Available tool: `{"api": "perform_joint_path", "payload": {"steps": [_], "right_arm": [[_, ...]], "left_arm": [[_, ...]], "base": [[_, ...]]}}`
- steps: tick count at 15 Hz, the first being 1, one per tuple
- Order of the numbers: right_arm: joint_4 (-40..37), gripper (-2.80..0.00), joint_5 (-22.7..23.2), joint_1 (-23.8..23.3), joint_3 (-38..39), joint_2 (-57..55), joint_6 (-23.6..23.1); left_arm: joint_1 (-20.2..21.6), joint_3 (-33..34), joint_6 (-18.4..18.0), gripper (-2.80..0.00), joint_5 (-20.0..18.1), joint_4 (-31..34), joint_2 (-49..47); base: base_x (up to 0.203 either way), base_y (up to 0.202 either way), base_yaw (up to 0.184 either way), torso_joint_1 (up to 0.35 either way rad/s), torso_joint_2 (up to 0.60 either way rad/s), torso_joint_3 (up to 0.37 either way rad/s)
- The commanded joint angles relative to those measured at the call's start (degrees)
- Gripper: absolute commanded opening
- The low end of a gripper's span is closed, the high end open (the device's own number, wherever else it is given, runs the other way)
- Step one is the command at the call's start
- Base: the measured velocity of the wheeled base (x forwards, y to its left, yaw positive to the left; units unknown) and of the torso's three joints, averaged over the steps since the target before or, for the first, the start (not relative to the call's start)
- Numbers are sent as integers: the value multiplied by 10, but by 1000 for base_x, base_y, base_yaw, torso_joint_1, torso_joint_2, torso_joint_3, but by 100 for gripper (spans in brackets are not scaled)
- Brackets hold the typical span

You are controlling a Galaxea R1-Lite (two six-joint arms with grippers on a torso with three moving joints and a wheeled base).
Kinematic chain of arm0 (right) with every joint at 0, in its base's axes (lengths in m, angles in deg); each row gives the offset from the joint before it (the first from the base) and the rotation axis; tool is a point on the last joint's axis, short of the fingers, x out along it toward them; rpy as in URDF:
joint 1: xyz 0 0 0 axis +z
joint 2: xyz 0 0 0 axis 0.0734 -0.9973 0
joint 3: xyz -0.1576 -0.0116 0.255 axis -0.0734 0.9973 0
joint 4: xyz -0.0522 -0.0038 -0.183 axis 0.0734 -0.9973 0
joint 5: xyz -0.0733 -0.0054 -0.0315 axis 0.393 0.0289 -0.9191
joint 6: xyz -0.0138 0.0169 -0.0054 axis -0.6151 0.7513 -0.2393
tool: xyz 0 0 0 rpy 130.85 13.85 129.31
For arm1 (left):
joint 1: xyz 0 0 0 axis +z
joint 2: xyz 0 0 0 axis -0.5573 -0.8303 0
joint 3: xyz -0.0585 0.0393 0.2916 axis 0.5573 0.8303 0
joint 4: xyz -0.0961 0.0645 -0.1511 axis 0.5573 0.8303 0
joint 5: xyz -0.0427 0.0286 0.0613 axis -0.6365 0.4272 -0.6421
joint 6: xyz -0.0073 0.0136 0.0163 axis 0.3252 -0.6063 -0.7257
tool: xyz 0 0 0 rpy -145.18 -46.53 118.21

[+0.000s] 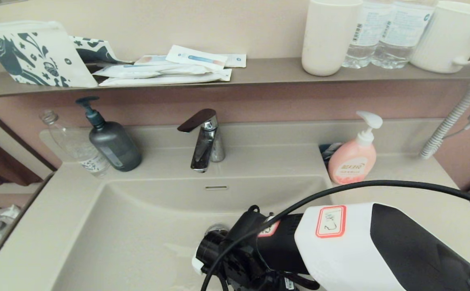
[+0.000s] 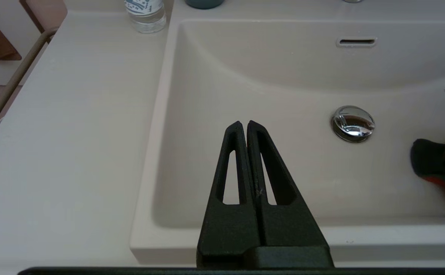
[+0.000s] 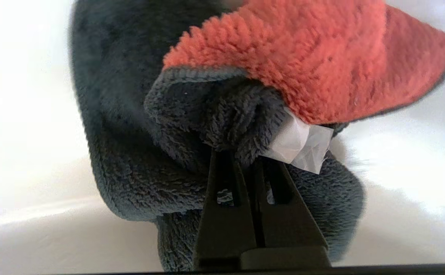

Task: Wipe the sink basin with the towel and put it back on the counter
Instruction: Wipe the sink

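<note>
The beige sink basin (image 1: 138,226) fills the lower middle, with its chrome drain plug (image 2: 353,123) and overflow slot (image 2: 356,41). My right arm (image 1: 340,242) reaches down into it from the right. My right gripper (image 3: 241,154) is shut on the towel (image 3: 130,160), a bunched charcoal cloth with its orange side (image 3: 302,57) folded over and a white tag (image 3: 302,145). The fingertips are buried in the pile. In the left wrist view the towel (image 2: 436,164) lies low in the basin right of the plug. My left gripper (image 2: 244,124) hovers shut and empty over the basin's front left. The counter (image 2: 73,133) surrounds the basin.
A chrome faucet (image 1: 204,139) stands behind the basin. A grey pump bottle (image 1: 114,143) and a clear bottle (image 1: 77,145) are at the back left, a pink soap bottle (image 1: 354,155) at the back right. A wall shelf (image 1: 267,70) carries cups and bottles. A black cable (image 1: 380,186) arcs over the right counter.
</note>
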Motion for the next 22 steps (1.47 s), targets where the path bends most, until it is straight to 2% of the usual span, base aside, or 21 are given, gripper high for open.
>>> {"api": "perform_joint_path", "payload": {"steps": [1,3,6,10,15,18,22], "right_arm": [[21,-280,9,3,-5,-12,5],[65,-280,27,5,-9,-20,6],[86,-280,29,15,-41,-43,25],[196,-280,26,22,-41,-48,-3],[356,-280,24,30,-41,-42,-91],[484,-280,25,30,-41,-38,-172],[555,-280,25,30,-41,-46,-248]], "left_arm": [[0,0,0,-280,1,0,-1],[0,0,0,-280,1,0,-1],[0,0,0,-280,1,0,-1],[0,0,0,-280,1,0,-1],[0,0,0,-280,1,0,-1],[0,0,0,-280,1,0,-1],[0,0,0,-280,1,0,-1]], "base": [[0,0,0,0,0,0],[0,0,0,0,0,0],[0,0,0,0,0,0],[0,0,0,0,0,0],[0,0,0,0,0,0],[0,0,0,0,0,0],[0,0,0,0,0,0]]}}
